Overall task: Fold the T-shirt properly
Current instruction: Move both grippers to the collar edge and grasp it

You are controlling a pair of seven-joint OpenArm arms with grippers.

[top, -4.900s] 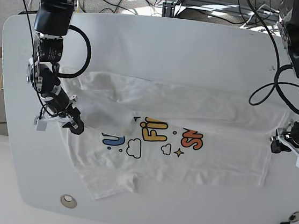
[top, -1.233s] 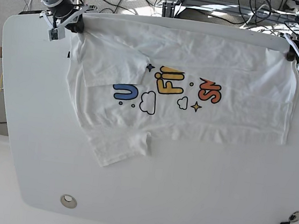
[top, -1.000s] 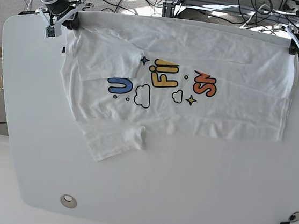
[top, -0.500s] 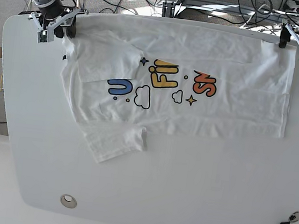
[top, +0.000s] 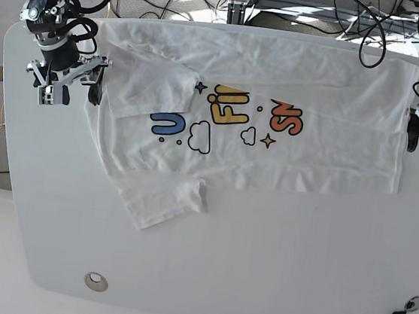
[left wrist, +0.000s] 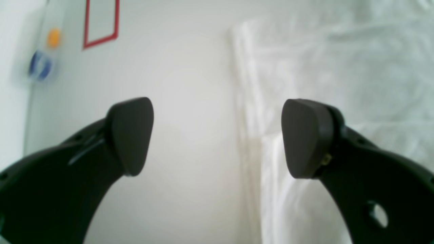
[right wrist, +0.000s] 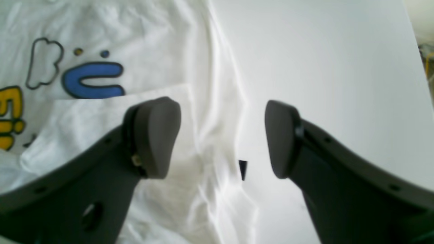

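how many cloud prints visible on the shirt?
2. One cloud sits beside the blue U, one cloud sits below the yellow letters. Folded fabric of the T-shirt may hide more.

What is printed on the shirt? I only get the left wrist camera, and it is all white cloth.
Observer: The T-shirt has a blue U, yellow letters and red-orange letters, with clouds and stars.
Operator: Where is the other pincer?
Observer: The right pincer is open at the far end of the table. It straddles the shirt's edge and holds nothing.
Operator: Is a sleeve sticking out?
Observer: Yes, one sleeve sticks out flat on the table. The other sleeve lies folded in over the chest.
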